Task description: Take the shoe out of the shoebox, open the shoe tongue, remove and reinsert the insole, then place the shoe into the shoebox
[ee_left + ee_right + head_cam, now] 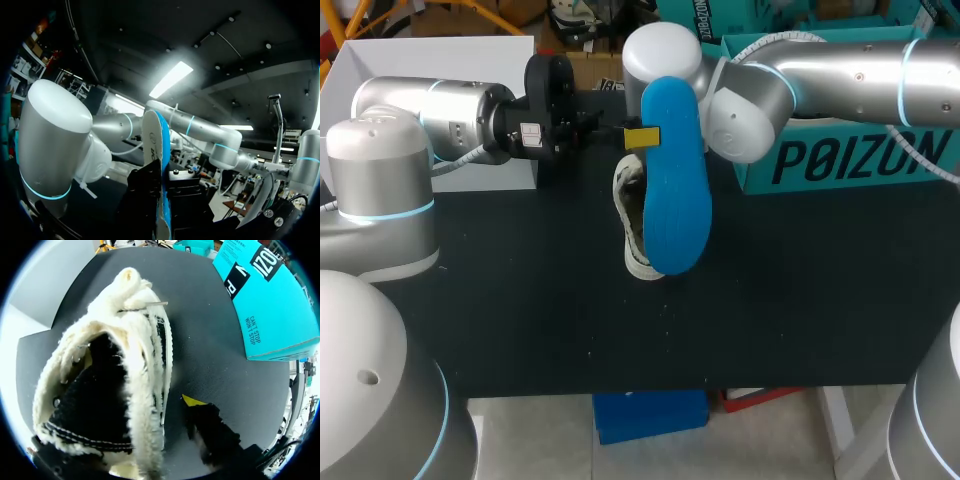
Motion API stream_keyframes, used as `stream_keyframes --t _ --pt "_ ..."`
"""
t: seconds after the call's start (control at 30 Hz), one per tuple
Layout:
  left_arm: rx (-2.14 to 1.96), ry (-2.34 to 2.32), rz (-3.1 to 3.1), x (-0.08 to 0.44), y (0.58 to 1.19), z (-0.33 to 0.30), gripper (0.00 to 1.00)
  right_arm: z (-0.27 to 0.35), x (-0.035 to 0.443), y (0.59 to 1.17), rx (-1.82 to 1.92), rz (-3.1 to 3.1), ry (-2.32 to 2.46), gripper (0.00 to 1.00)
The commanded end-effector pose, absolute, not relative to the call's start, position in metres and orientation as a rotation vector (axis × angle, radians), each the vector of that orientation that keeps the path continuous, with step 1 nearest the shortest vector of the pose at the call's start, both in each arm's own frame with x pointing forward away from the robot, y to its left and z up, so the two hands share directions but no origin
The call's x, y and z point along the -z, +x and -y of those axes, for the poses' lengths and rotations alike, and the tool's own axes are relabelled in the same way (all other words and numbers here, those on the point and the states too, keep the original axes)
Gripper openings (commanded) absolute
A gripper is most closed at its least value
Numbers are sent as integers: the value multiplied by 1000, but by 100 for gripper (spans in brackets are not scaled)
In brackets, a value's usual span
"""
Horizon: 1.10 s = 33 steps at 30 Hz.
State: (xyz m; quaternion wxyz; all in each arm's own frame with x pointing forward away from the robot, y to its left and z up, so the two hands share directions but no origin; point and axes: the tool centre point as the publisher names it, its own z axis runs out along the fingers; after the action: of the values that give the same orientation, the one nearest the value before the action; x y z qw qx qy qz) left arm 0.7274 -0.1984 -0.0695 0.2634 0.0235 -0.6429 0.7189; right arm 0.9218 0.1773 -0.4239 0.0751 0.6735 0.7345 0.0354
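A blue insole [675, 190] hangs upright above the table, and my left gripper [625, 136] is shut on its upper end. In the left wrist view the insole [152, 150] stands on edge between the black fingers. Beneath it a white fleecy shoe [636, 225] lies on the black table. My right arm [820, 70] reaches in over the shoe, and the insole hides its gripper in the head view. In the right wrist view the shoe [120, 385] with its dark inside fills the space ahead. One yellow fingertip [192, 400] stands just off its side, the other hidden.
The teal shoebox [850, 150] stands at the back right of the table, also visible as the shoebox [270, 305] beyond the shoe. A white box [430, 60] sits at the back left behind my left arm. Black tabletop [770, 300] stretches toward the front.
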Motion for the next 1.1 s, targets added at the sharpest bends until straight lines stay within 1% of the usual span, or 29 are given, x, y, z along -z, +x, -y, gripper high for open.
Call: stream_keyframes --t 0.03,0.27,0.67,1.1 --pt "-1947 66 1740 70 727 200 0 -169 401 916 -124 -2192 2009 100" --pt "-1947 66 1740 70 727 200 0 -164 378 912 -149 -2223 1963 100" --pt "-1947 66 1740 70 727 200 0 -153 341 891 -340 -2331 1910 100" --pt "-1947 66 1740 70 727 200 0 -153 315 875 -991 -2495 1979 100"
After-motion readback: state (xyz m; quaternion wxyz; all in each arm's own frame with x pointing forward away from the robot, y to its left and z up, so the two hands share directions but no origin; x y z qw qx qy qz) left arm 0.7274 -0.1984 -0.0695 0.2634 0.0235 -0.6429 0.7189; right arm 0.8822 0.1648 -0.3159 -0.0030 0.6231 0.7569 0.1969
